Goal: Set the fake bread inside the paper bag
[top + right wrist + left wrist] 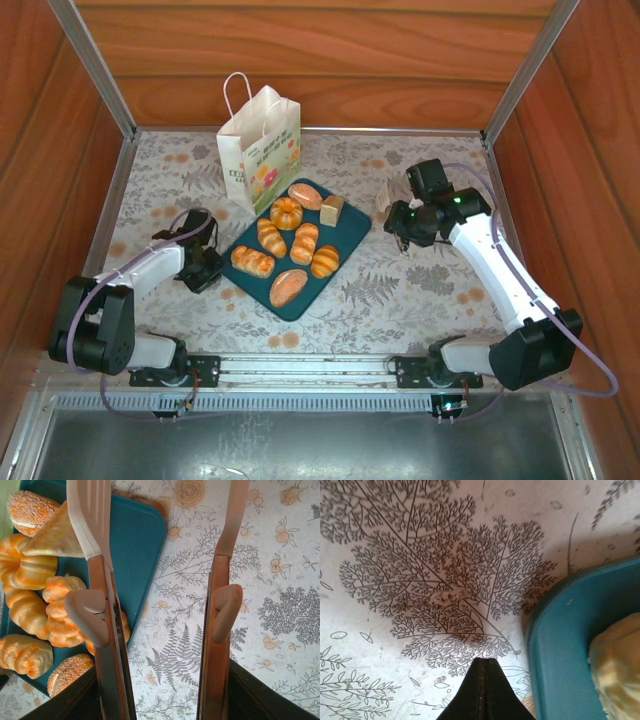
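Observation:
Several glossy golden-orange pieces of fake bread (288, 212) lie on a dark teal tray (352, 230) in the middle of the table. The white paper bag (262, 150) stands upright just behind the tray's far-left corner, its mouth open. My left gripper (205, 270) rests low beside the tray's left edge, shut and empty; its wrist view has the closed tip (485, 661) over the patterned cloth, with the tray (565, 645) and one bread (620, 665) at the right. My right gripper (400, 235), right of the tray, holds tongs (100, 630), whose two arms stand apart.
Wooden walls and aluminium posts (100, 80) box in the table on three sides. The tongs' cream tips (92, 515) reach over the cloth just right of the tray's right corner (137, 545). A metal rail (310, 365) runs along the near edge.

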Controlling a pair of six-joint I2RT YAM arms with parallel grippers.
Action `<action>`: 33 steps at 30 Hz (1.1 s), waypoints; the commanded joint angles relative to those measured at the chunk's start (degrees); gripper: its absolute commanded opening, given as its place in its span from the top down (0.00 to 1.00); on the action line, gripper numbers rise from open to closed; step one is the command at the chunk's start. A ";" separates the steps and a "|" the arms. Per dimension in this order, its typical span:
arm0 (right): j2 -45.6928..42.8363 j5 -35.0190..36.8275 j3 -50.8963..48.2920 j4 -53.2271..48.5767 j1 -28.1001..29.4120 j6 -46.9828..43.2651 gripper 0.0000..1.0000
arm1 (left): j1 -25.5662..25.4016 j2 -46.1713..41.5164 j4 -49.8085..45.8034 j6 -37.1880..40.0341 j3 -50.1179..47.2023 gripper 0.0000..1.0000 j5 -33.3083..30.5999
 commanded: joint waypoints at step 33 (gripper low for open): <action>-0.13 4.72 1.60 -0.90 -4.28 -1.44 0.43 | -22.97 24.46 13.30 1.44 18.54 1.00 8.03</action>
